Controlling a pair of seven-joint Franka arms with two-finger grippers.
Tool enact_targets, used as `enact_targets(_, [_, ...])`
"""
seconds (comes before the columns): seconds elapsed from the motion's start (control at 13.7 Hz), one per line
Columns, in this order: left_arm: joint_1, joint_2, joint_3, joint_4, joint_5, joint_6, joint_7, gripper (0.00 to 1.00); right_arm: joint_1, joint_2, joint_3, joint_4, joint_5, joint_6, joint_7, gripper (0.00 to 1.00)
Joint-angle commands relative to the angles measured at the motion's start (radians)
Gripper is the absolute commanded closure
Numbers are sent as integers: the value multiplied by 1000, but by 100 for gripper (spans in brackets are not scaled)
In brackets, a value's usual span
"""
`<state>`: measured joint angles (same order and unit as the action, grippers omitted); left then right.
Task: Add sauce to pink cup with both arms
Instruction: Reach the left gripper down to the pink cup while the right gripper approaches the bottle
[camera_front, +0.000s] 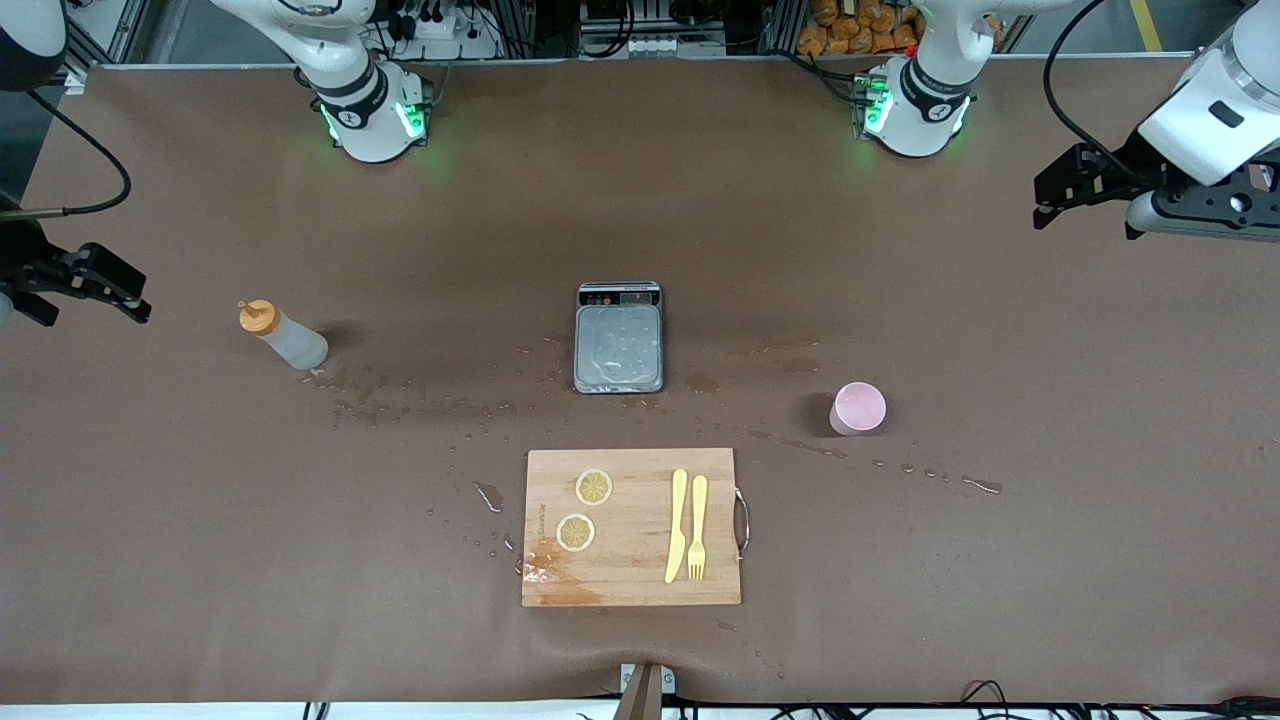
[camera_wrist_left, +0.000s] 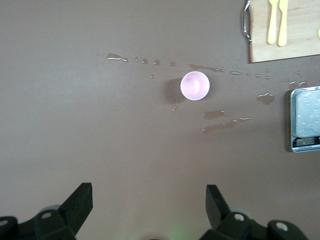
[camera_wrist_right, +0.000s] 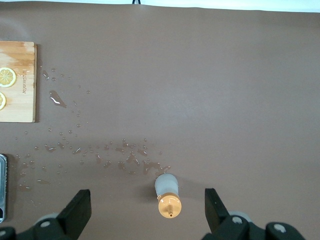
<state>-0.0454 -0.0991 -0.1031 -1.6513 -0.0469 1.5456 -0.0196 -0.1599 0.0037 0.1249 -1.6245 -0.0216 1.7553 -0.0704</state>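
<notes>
We judge the task not yet begun: nothing is gripped and nothing poured.

The sauce bottle (camera_front: 283, 337) stands upright and untouched toward the right arm's end of the table, at about 9 o'clock from the scale (camera_front: 619, 337). The pink cup (camera_front: 858, 408) stands alone toward the left arm's end, at about 4 o'clock from the scale, and looks empty.

The right gripper (camera_wrist_right: 147, 207) hangs with jaws wide over the bottle's area. The left gripper (camera_wrist_left: 149, 202) hangs with jaws wide over bare table near the cup.

Left to do: grasp the bottle, grasp the cup, bring them together, squeeze.

Count: one bottle, one cup, one scale, one cutting board (camera_front: 632, 527), two lemon slices (camera_front: 594, 487), one knife (camera_front: 678, 525), one fork (camera_front: 697, 527). Droplets are scattered on the mat.
</notes>
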Motion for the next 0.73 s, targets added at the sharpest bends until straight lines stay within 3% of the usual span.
enact_targets(0.0, [12,21,-1,15,-30,-12,1,0,-15,-8,10,-8,17,-6,-8,0])
enact_targets(0.44, [-8,159,-12,1,-76,68,-17,0,-20,-7,9,-8,17,-16,4,0])
enact_targets(0.66, [-8,200,-55,-30,-91,137,-31,0,-44,-7,9,-9,17,-39,17,0])
